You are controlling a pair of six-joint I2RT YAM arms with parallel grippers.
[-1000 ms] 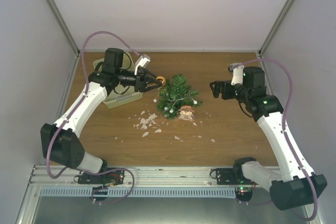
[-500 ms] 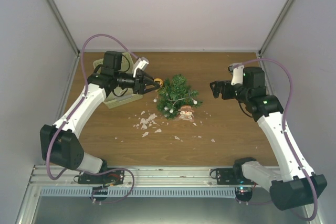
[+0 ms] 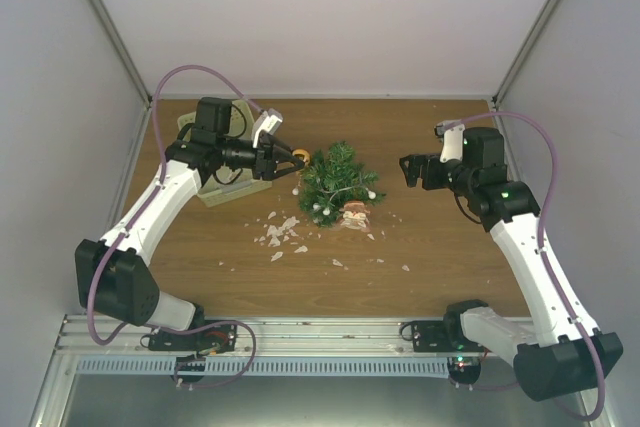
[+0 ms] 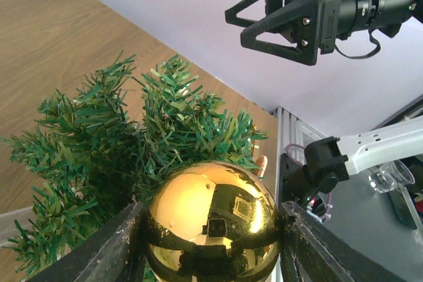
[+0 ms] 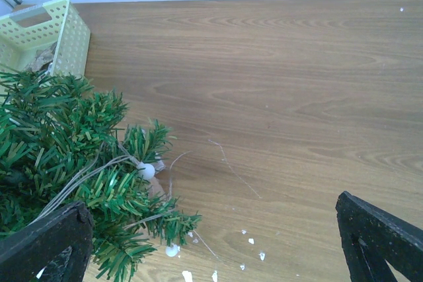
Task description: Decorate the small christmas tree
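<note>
1. Left tool (image 3: 293, 161) grips a gold ball (image 4: 211, 226). Its fingers (image 4: 112, 249) press one on each side, and the ball is held off the desk (image 3: 450, 257).
2. On the other side, the right tool (image 3: 408, 171) is spread wide with nothing between its fingers, hanging over bare wood.
3. Pale walls (image 3: 60, 147) close the desk on the left, the right and the far side. A metal rail (image 3: 300, 332) carrying the arm bases runs along the near edge.
4. A pale basket (image 3: 215, 194) sits close to the left wall under the left arm, so room is tight there. The far strip and the right half are open wood.
5. White fragments (image 3: 280, 235) lie scattered on the near side of the middle.
6. The small christmas tree (image 3: 338, 179) is about mid-desk, between the two tools, its brownish pot toward the near side.
7. The left tool is just beside the tree's left edge, and needles rise close behind the ball in the left wrist view.
8. The right tool faces the tree's right side across a gap of bare wood. Its wrist view shows branches at lower left carrying a white bead (image 5: 147, 171) on a pale cord.
</note>
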